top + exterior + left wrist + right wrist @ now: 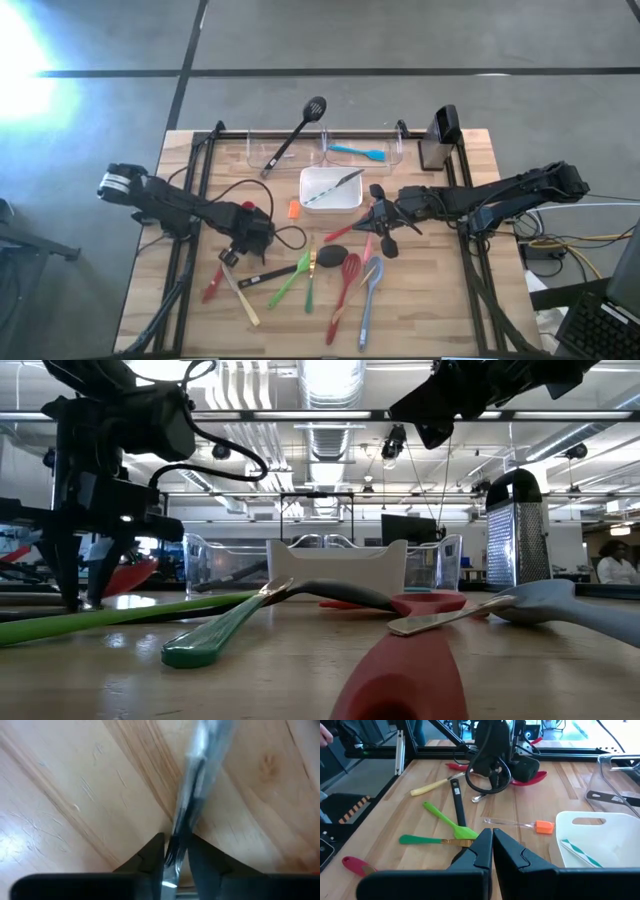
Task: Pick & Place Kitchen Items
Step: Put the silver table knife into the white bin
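Note:
Several slim utensils lie loose on the wooden table: a red one [213, 286], a cream-handled one [245, 302], a black handle [266, 275], two green spatulas [296, 279], a red spoon [345, 282] and a grey-blue spoon [369, 292]. My left gripper [231, 258] points straight down at the cream-handled utensil's silvery end and is shut on it. My right gripper [491, 842] is shut and holds nothing. It hangs above the table beside the white dish [352, 200]. My left gripper pinches the utensil's thin silvery shaft [176, 842] between its two fingers [152, 857]. It comes from above, pointing down, with the fingers lying across the shaft. The utensil lies flat on the table under the fingers.
Two clear bins [262, 150] stand at the far edge. One holds a black slotted spoon [298, 128], the other a blue spatula [358, 153]. A grater [440, 140] stands at the far right. A small orange-tipped spatula [293, 208] lies left of the dish.

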You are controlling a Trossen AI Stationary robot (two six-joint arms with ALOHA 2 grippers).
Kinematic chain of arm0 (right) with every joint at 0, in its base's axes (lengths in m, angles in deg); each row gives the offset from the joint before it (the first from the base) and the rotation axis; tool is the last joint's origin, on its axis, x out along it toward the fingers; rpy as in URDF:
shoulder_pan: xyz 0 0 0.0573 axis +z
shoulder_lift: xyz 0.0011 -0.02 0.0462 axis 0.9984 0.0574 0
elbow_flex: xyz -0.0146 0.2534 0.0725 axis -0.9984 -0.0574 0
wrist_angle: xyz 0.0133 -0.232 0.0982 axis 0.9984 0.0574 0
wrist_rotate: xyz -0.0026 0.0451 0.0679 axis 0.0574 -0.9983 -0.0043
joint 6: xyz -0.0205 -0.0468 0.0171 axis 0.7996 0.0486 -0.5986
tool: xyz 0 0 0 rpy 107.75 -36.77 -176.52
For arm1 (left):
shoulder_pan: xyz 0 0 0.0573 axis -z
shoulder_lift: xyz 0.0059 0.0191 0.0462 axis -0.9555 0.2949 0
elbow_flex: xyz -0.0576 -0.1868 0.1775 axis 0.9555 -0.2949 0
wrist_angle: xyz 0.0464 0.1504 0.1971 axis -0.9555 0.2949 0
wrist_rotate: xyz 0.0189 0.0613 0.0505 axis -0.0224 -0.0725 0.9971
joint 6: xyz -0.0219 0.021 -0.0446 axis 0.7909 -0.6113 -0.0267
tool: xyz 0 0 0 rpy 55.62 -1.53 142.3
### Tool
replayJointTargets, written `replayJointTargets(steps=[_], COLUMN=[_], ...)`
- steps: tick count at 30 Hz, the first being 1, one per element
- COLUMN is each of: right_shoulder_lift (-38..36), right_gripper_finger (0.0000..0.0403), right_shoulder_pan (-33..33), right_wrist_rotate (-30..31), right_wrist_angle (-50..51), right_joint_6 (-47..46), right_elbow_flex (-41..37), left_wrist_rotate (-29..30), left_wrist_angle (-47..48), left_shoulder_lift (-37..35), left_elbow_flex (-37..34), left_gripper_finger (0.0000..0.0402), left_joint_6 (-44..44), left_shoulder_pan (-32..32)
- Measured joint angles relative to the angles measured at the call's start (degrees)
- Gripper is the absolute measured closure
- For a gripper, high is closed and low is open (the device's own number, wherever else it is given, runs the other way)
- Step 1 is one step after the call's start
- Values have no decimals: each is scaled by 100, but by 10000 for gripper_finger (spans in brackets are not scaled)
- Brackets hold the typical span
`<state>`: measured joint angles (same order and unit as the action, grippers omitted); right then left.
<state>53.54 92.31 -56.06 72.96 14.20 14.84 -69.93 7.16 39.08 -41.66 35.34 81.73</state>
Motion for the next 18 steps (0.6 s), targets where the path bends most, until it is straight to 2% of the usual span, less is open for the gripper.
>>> replayJointTargets(steps=[3, 12, 18], right_shoulder_lift=[0, -1, -2], right_gripper_finger=[394, 394, 394], right_shoulder_pan=[0, 0, 0], right_wrist_rotate=[0, 0, 0], right_wrist_angle=[-17, -30, -33], right_joint_6=[0, 0, 0], right_elbow_flex=[2, 0, 0], left_wrist_rotate=[1, 18, 139], left_wrist_angle=[-14, 22, 235], left_shoulder_lift=[2, 17, 31], left_elbow_flex=[0, 61, 340], left_gripper_finger=[357, 358, 358], left_joint_6=[3, 2, -40], left_shoulder_pan=[-6, -6, -14])
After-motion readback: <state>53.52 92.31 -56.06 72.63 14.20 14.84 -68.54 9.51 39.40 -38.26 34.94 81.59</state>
